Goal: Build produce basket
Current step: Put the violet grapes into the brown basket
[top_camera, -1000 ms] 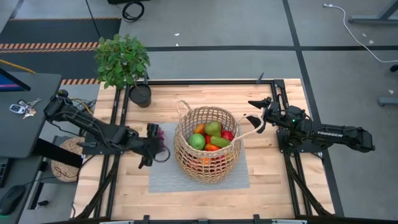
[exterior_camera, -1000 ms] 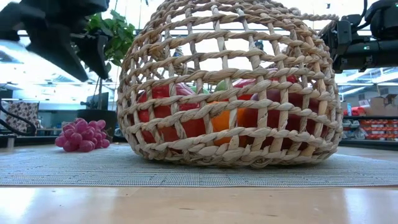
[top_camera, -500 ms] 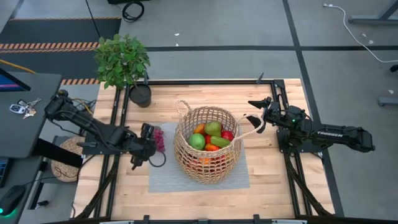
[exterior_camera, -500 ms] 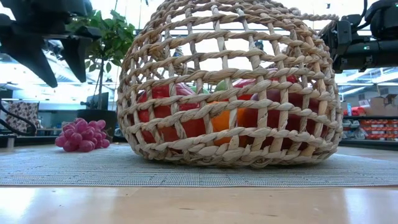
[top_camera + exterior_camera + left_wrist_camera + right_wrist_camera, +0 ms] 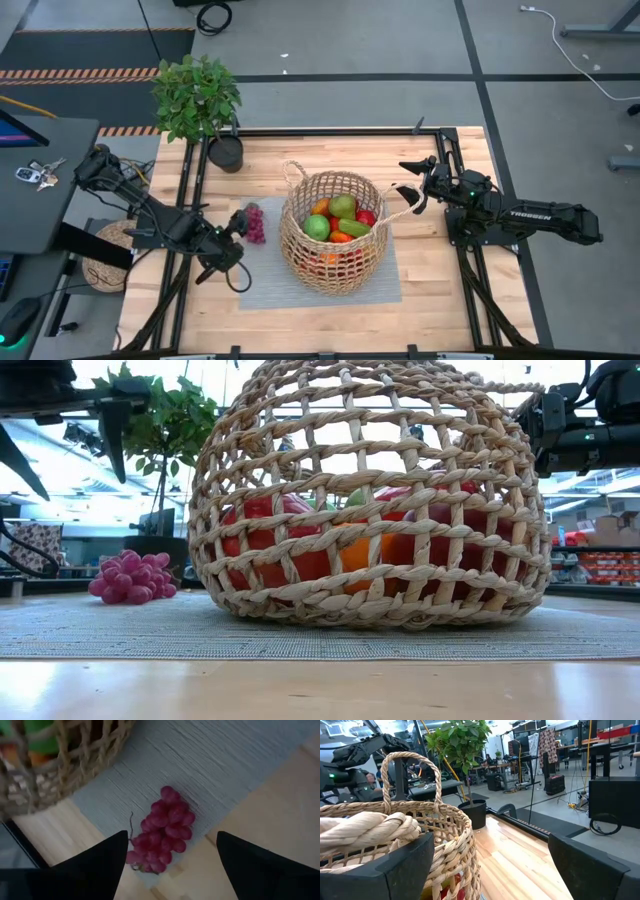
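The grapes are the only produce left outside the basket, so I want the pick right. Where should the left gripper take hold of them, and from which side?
Probably from straight above, closing across the middle of the grapes. The bunch lies flat on the grey mat's edge, so no side gives a way underneath. The left gripper is open above them, fingers either side. The basket stands clear.

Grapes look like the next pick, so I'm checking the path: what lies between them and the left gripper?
Nothing. In the left wrist view the open left gripper hangs over the grapes, with only grey mat beneath.
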